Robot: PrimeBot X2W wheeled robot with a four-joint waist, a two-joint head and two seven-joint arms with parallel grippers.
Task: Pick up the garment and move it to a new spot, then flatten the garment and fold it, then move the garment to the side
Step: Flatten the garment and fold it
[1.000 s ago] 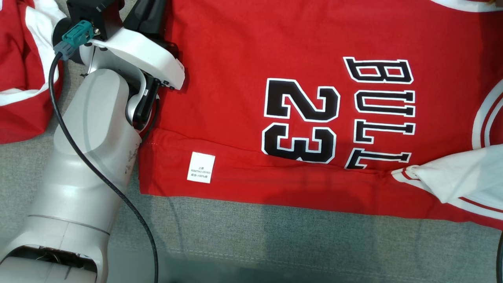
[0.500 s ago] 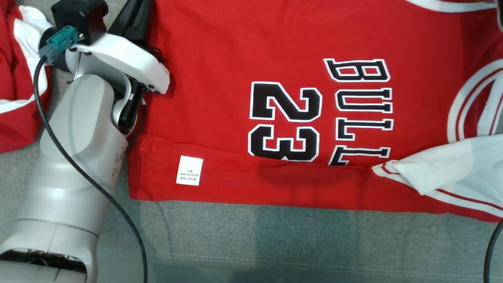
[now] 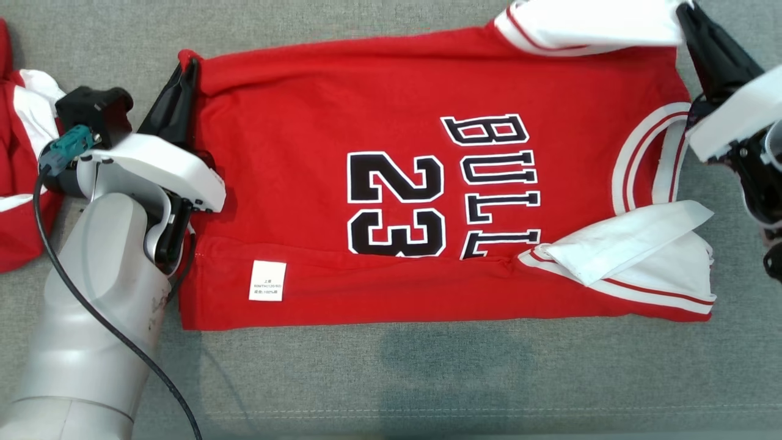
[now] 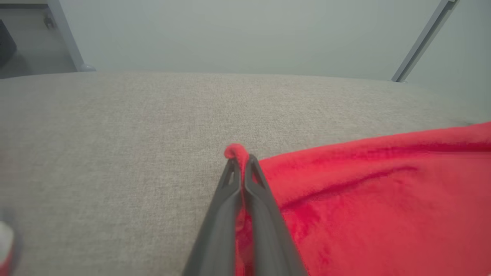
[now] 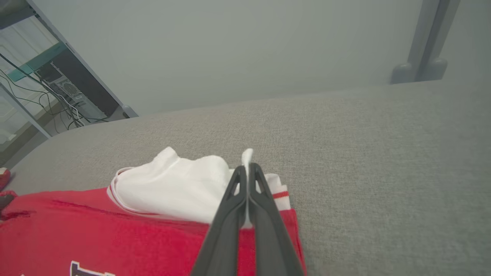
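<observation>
**Head view:** the red garment lies spread over the middle of the grey padded surface. Its near edge is folded up, showing a white label at 8 o'clock. The left gripper, at 10 o'clock, is clenched on the hem corner. The right gripper, at 2 o'clock, grasps the white sleeve. A second red cloth sits at 9 o'clock.

**Left wrist view:** both fingers pinch a red corner tuft at the centre, and the garment runs off toward 4 o'clock.

**Right wrist view:** the fingers press together on the sleeve's white edge, with the red body at 8 o'clock.
</observation>
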